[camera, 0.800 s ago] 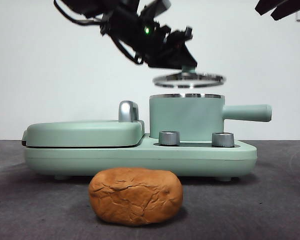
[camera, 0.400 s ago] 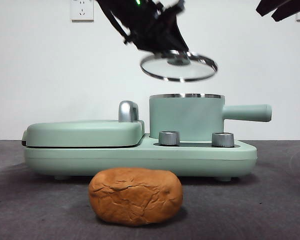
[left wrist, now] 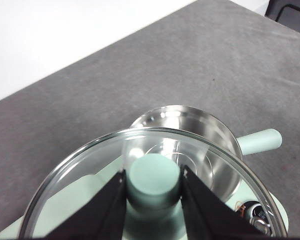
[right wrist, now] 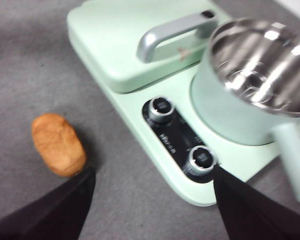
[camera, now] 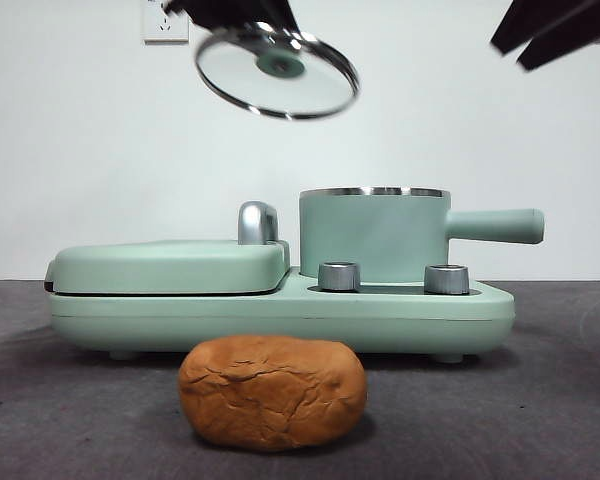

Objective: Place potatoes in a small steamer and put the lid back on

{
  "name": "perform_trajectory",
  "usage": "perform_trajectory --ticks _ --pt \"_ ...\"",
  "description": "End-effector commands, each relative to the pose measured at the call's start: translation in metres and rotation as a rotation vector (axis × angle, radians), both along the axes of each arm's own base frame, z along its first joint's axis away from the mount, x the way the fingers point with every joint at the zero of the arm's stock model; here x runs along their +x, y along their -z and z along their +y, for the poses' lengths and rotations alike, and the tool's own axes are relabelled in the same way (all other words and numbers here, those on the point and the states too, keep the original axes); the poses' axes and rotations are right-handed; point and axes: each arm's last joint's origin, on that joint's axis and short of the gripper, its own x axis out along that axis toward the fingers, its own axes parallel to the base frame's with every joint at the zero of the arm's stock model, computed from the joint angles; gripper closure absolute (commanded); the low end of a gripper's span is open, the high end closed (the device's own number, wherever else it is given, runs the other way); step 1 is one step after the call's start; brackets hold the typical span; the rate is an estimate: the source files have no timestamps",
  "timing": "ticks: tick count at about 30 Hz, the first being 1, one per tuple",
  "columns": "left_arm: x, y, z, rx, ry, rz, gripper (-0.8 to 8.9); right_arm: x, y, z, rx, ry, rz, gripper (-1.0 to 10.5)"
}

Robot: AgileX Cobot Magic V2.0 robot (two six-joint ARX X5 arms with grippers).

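Lifted higher and further left than a moment ago, the lid (camera: 277,72) now hangs tilted near a wall socket (camera: 164,22), well clear of the steamer (camera: 374,235). We see our left gripper (left wrist: 154,186) clenched on its green knob. Our right gripper (right wrist: 152,202) hangs spread wide and empty above the cooker base (right wrist: 140,112). On the grey table (camera: 540,400), the potato (camera: 272,391) lies just before the base, away from the plain white wall (camera: 100,150).

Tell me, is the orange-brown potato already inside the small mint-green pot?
No, the orange-brown potato lies on the grey table before the small mint-green pot.
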Motion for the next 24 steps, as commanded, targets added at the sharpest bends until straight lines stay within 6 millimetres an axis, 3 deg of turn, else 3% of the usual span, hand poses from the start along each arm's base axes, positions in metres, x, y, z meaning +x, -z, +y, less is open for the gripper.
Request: perform_trajectory --ticks 1,6,14,19,24 --pt "-0.011 -0.023 0.014 -0.029 -0.023 -0.047 7.95 0.006 0.002 0.01 -0.027 -0.056 0.006 5.7" --pt "-0.021 -0.021 0.037 -0.016 -0.068 -0.039 7.95 0.014 0.013 0.029 -0.026 -0.149 0.057 5.7" --pt "-0.053 0.005 0.071 -0.029 -0.137 -0.017 7.96 0.021 0.03 0.063 -0.068 -0.29 0.054 5.2" --pt "-0.076 0.017 0.087 -0.028 -0.169 -0.017 7.97 0.025 0.05 0.085 -0.127 -0.367 0.099 5.1" --pt "-0.088 0.015 0.095 -0.026 -0.193 -0.031 7.97 0.031 0.072 0.105 -0.166 -0.41 0.151 5.1"
